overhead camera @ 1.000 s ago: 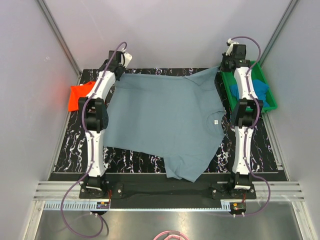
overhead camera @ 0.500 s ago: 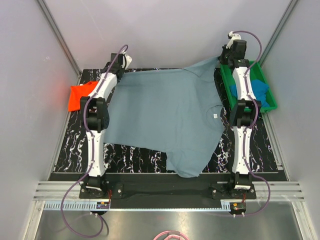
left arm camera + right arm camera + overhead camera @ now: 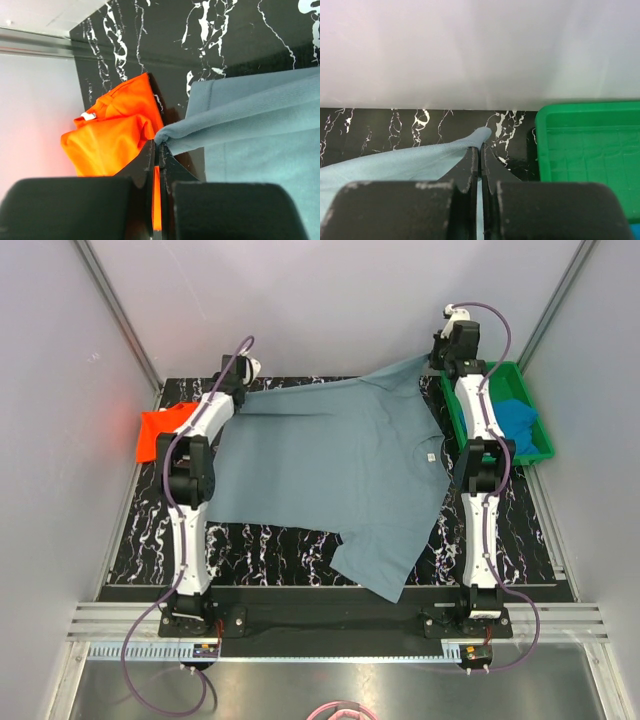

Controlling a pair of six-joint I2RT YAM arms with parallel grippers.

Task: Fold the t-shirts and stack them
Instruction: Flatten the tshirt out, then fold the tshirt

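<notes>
The large grey-blue t-shirt (image 3: 330,470) lies spread over the black marble table, stretched along its far edge between both grippers. My left gripper (image 3: 240,378) is shut on its far left corner (image 3: 167,135). My right gripper (image 3: 440,355) is shut on its far right corner (image 3: 481,136) and holds it raised off the table. The orange-red t-shirt (image 3: 158,430) lies crumpled at the table's left edge, and it also shows in the left wrist view (image 3: 112,137). The bright blue t-shirt (image 3: 518,418) lies in the green tray.
The green plastic tray (image 3: 535,445) stands at the far right, and its rim shows in the right wrist view (image 3: 585,150). White walls close in the far, left and right sides. One sleeve of the grey-blue shirt (image 3: 375,575) hangs over the table's near edge.
The right gripper has moved toward the far edge and pulled the shirt's far edge taut. The right gripper has lifted its corner higher. One sleeve still hangs over the near edge.
</notes>
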